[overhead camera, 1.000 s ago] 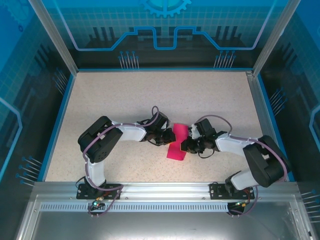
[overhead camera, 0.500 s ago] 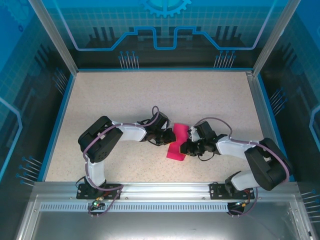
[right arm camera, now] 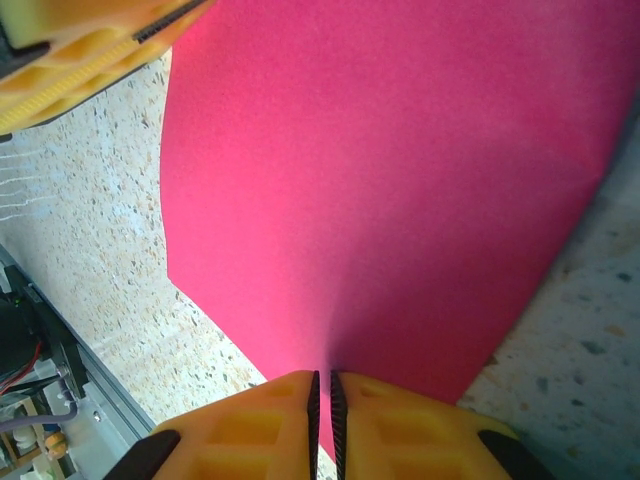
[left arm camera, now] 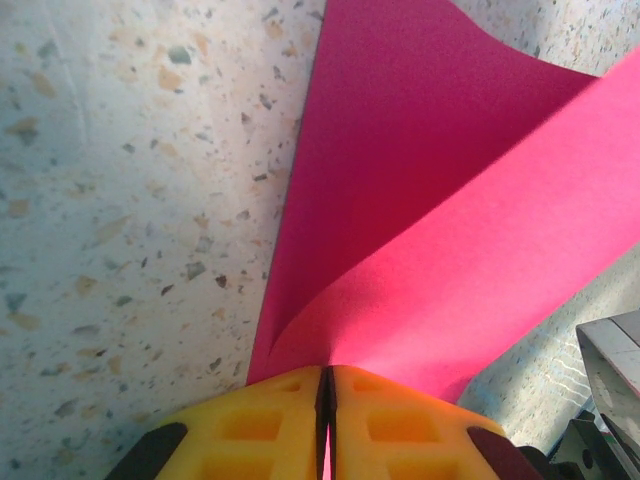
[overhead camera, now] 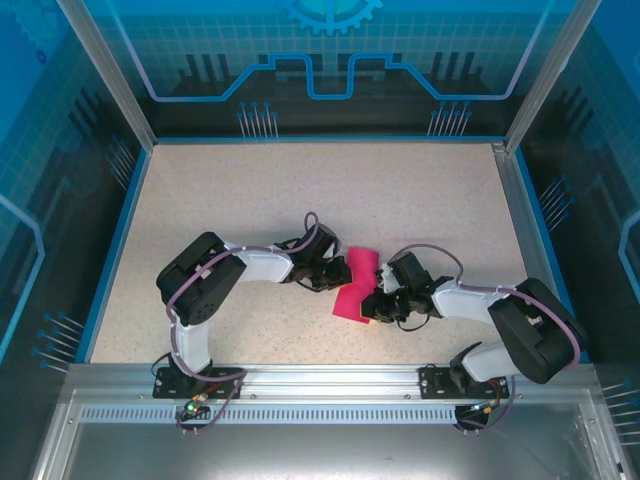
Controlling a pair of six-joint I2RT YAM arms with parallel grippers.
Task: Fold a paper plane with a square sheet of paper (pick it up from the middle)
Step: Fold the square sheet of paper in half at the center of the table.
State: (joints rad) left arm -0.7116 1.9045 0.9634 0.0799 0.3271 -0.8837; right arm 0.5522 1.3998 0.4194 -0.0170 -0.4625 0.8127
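I've got pink paper (overhead camera: 355, 285) curled over bench (overhead camera: 300, 200): L gripper (left arm camera: 327, 375) clamps its left edge, R gripper (right arm camera: 322, 380) clamps right.

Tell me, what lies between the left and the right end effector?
The square sheet of paper lies between them; the left end effector and the right end effector each pinch one side of it. The top external view shows this.

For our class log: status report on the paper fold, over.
Left gripper, right gripper both shut on pink paper sheet. Sheet curled between them. Nothing obstructing.
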